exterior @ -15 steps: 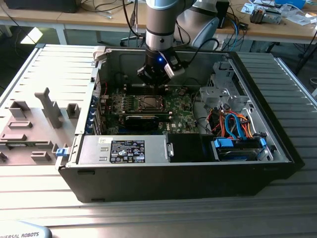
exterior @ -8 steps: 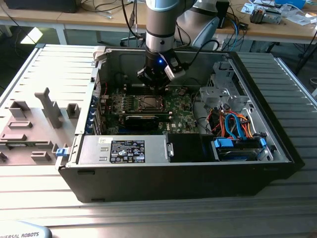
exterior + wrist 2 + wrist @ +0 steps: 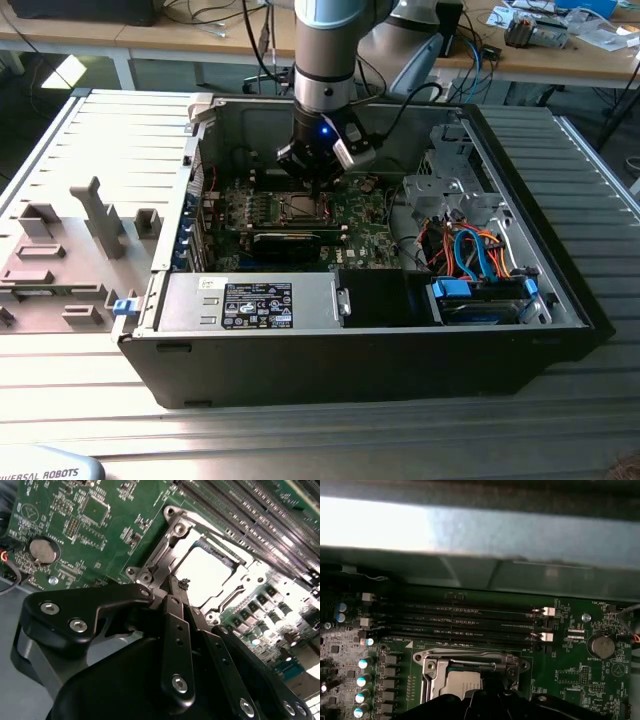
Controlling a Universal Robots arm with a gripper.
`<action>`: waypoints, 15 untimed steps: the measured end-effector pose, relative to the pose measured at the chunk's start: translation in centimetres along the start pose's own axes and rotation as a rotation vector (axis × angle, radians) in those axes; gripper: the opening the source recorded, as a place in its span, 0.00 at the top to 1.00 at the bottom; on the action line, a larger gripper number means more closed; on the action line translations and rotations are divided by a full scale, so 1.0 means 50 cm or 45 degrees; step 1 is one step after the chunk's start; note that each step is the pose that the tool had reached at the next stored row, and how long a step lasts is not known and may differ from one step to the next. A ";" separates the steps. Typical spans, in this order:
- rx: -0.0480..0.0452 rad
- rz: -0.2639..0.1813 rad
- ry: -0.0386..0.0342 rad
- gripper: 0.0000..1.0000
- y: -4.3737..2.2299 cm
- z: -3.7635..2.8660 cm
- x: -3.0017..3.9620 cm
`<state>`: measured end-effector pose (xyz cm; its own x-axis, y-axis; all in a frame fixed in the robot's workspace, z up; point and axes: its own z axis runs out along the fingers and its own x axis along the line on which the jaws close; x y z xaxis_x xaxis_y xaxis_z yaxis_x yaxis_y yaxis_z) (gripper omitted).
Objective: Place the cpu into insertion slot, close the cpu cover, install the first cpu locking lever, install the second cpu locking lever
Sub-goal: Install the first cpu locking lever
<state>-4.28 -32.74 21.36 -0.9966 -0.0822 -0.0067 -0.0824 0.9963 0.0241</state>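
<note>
Pressing beside the insertion slot [image 3: 210, 575] (cpu [image 3: 212, 572] seated, cover down), the gripper [image 3: 181, 587], fingers together, is best kept steady.

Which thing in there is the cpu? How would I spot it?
Look inside the open computer case at the green board. Near its middle, under the gripper, sits a silvery metal frame. The cpu is the flat, pale square lying inside that frame, unlike the long black slots beside it.

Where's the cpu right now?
The cpu sits in the insertion slot on the green motherboard, framed by the cpu cover, just ahead of the gripper.
</note>
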 end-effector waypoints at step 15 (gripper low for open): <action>0.007 0.000 0.0006 0.89 -0.014 -0.021 0.001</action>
<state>-4.28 -33.45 22.40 -0.9966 -0.0823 -0.0063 -0.0824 0.9964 0.0189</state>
